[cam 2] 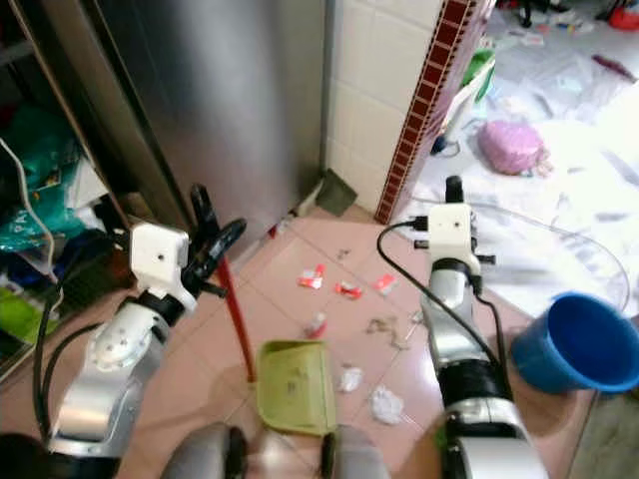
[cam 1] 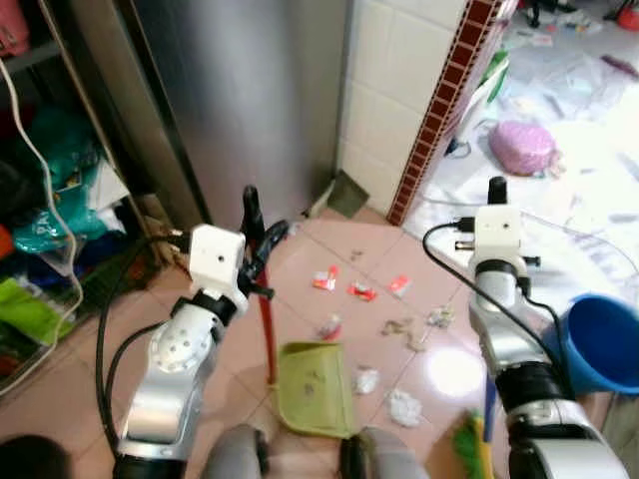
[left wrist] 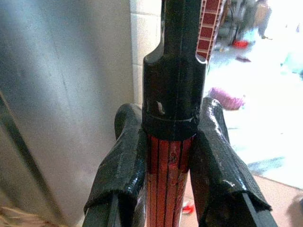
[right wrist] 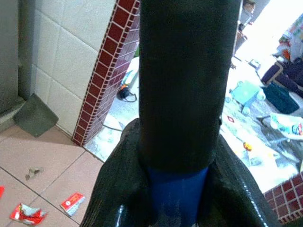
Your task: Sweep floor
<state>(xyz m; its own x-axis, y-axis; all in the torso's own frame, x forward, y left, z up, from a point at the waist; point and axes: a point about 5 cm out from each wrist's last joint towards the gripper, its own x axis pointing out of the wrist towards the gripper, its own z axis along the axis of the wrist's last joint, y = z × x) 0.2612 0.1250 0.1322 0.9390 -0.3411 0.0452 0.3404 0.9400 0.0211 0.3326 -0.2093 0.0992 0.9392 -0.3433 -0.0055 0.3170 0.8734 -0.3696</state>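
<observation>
On tiled floor (cam 1: 329,254): pinkish tiles, litter scattered mid-scene
dustpan (cam 1: 316,387): green, flat on floor, red handle upright, black top
broom (cam 1: 467,439): blue handle, green bristles near right arm
left gripper (left wrist: 170,161): pinching dustpan handle
right gripper (right wrist: 173,189): clamped on broom handle
litter (cam 1: 357,290): red wrappers, white crumpled bits just beyond dustpan

It was a lived-in home: pink floor tiles (cam 1: 419,299) strewn with wrappers, a steel fridge (cam 1: 260,100) beside cluttered shelves (cam 1: 40,200), and a white-tiled wall (cam 1: 399,70) (brick-red trim).
</observation>
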